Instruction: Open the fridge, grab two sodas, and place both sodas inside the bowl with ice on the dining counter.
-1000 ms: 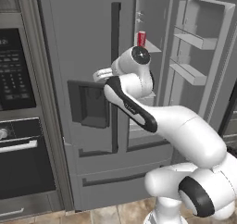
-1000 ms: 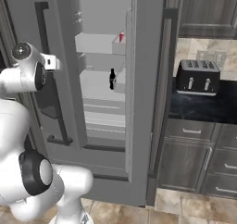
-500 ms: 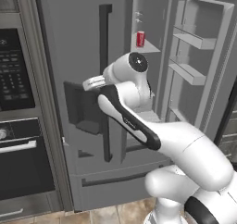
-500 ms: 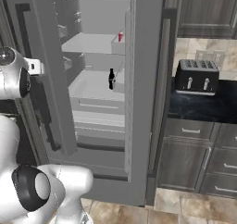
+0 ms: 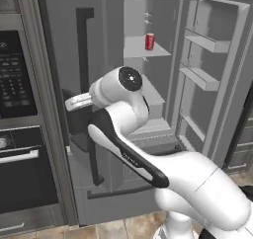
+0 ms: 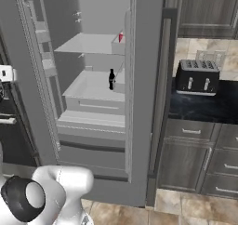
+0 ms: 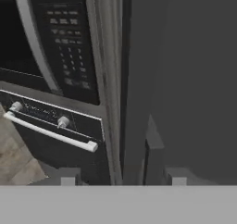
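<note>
The gripper (image 7: 120,179) has its two fingertips (image 7: 67,177) standing apart at the bottom of the hand view, with the edge of a dark dispenser recess showing between them. Nothing is pinched between the tips, and whether either one touches the recess cannot be told. The recess belongs to the partly open left door of the grey fridge (image 7: 185,79). Beside that door in the same view stands a black wall oven (image 7: 51,121) with a silver bar and two knobs, and a keypad panel above it.

From the left base view, the white arm (image 5: 123,109) reaches up to the left fridge door (image 5: 64,60), its hand held in front of the dark dispenser recess. The fridge's right door (image 5: 212,70) stands swung open, showing white shelves. A small red can (image 5: 149,41) stands upright on an upper shelf.

From the right base view, the open fridge (image 6: 93,103) shows the red can (image 6: 121,37) at the front right corner of the upper shelf. A dark slim-necked bottle (image 6: 111,79) stands upright on the shelf below it. To the right of the fridge, a toaster (image 6: 197,76) sits on a dark counter (image 6: 204,105) above grey drawers.
</note>
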